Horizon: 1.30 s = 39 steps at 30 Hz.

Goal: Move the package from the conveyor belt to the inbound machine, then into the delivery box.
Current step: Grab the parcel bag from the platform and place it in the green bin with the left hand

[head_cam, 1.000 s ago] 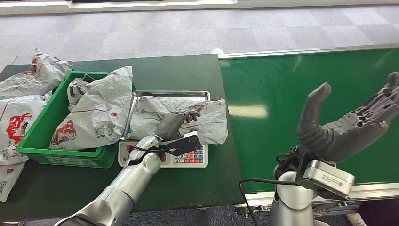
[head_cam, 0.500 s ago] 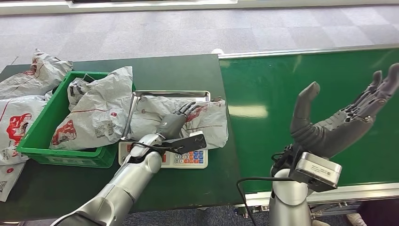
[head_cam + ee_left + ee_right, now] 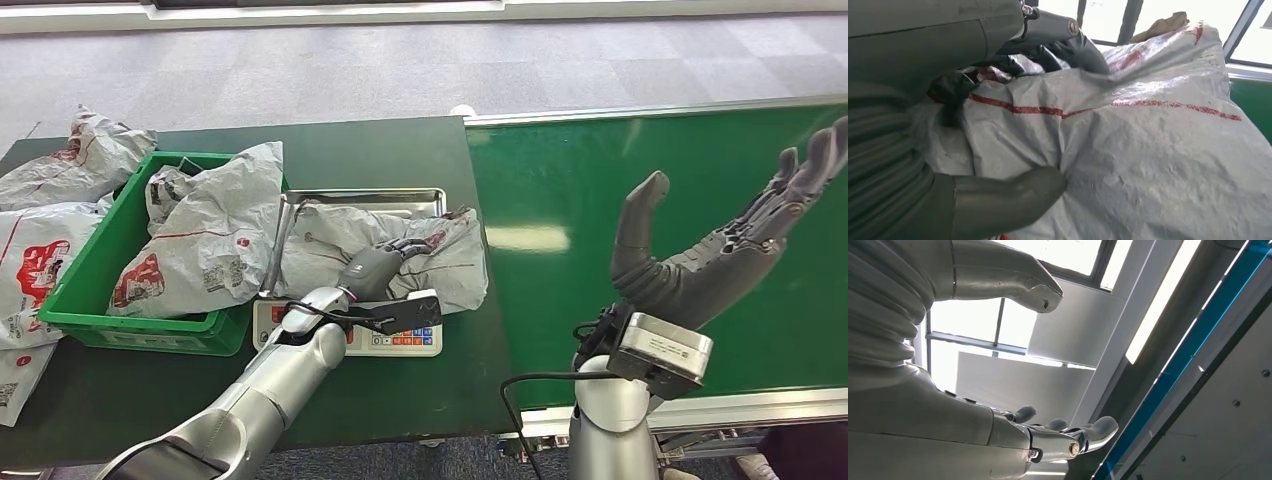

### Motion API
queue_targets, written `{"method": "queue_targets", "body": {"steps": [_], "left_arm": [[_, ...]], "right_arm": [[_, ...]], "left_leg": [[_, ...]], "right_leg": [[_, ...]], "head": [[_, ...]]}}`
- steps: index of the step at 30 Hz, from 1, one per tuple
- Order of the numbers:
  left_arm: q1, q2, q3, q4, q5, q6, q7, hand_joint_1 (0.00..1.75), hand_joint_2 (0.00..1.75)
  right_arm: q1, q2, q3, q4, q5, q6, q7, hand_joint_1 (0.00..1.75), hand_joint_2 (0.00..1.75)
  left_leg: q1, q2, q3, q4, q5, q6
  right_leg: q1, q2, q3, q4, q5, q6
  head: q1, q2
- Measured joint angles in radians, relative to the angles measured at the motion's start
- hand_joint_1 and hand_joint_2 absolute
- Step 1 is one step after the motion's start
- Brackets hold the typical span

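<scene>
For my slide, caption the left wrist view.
Left hand gripping the grey package, thumb pressed into its crinkled wrap.

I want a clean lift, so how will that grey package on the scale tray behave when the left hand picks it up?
Probably floppy: the package is wrinkled film that dents under the left hand and overhangs the tray. Its ends will likely sag. The film looks glossy, so it may slip between the fingers.

Grey carpet floor [image 3: 400, 60], bright windows [image 3: 1068, 255].
</scene>
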Motion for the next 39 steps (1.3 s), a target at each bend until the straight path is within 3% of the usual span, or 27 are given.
{"method": "queue_targets", "body": {"steps": [11, 17, 21, 25, 30, 33, 37, 39], "left_arm": [[0.001, 0.001, 0.004, -0.029, 0.035, 0.017, -0.038, 1.75, 1.75], [0.029, 0.001, 0.045, -0.107, 0.156, 0.045, -0.123, 1.75, 1.75], [0.073, 0.001, 0.112, -0.241, 0.263, 0.178, -0.153, 1.75, 1.75], [0.093, 0.005, 0.16, -0.33, 0.252, 0.28, -0.139, 1.75, 1.75], [0.097, 0.022, 0.233, -0.415, -0.007, 0.504, -0.075, 1.75, 1.75], [0.092, 0.025, 0.324, -0.483, -0.152, 0.53, -0.089, 1.75, 1.75], [0.073, 0.008, 0.498, -0.643, -0.318, 0.535, -0.214, 1.75, 1.75], [0.055, 0.003, 0.584, -0.717, -0.41, 0.536, -0.223, 1.75, 1.75]], "right_arm": [[0.0, 0.0, 0.0, 0.002, 0.0, 0.0, 0.0, 0.0, 1.75], [0.0, 0.0, 0.0, 0.002, -0.003, 0.0, 0.0, 0.0, 1.75], [0.0, 0.0, -0.003, 0.005, -0.021, 0.0, -0.008, 0.0, 1.75], [0.002, 0.0, -0.013, 0.008, -0.029, 0.0, -0.016, 0.0, 1.75], [0.001, 0.0, -0.018, 0.019, -0.041, 0.0, -0.019, 0.0, 1.75], [0.001, 0.0, -0.02, 0.027, -0.05, 0.0, -0.021, 0.0, 1.75], [-0.002, 0.0, -0.025, 0.041, -0.064, 0.0, -0.021, 0.0, 1.75], [-0.005, 0.0, -0.026, 0.048, -0.068, 0.0, -0.021, 0.0, 1.75]], "left_leg": [[0.0, 0.0, -0.001, 0.0, 0.0, 0.0], [0.0, 0.0, -0.001, 0.0, 0.0, 0.0], [0.0, 0.0, -0.002, 0.0, 0.0, 0.0], [0.0, 0.0, -0.002, 0.0, 0.0, 0.0], [0.0, 0.001, -0.002, 0.0, 0.0, 0.0], [0.0, 0.0, -0.002, 0.0, 0.0, -0.001], [0.001, 0.001, -0.002, 0.0, 0.001, -0.001], [0.001, 0.001, -0.002, 0.0, 0.001, -0.001]], "right_leg": [[0.0, 0.0, -0.001, 0.0, 0.0, 0.0], [0.0, 0.0, -0.002, 0.0, 0.0, 0.0], [0.0, 0.001, -0.002, 0.0, 0.0, 0.0], [0.0, 0.0, -0.002, 0.0, 0.0, 0.0], [0.0, 0.001, -0.002, 0.0, 0.0, 0.0], [0.001, 0.001, -0.002, 0.0, 0.0, 0.0], [0.001, 0.002, -0.004, 0.001, 0.0, -0.001], [0.001, 0.002, -0.004, 0.001, 0.0, -0.001]], "head": [[0.0, 0.0], [0.0, 0.0], [0.0, 0.0], [0.0, 0.0], [0.0, 0.0], [0.0, 0.0], [0.0, 0.0], [0.0, 0.0]]}}
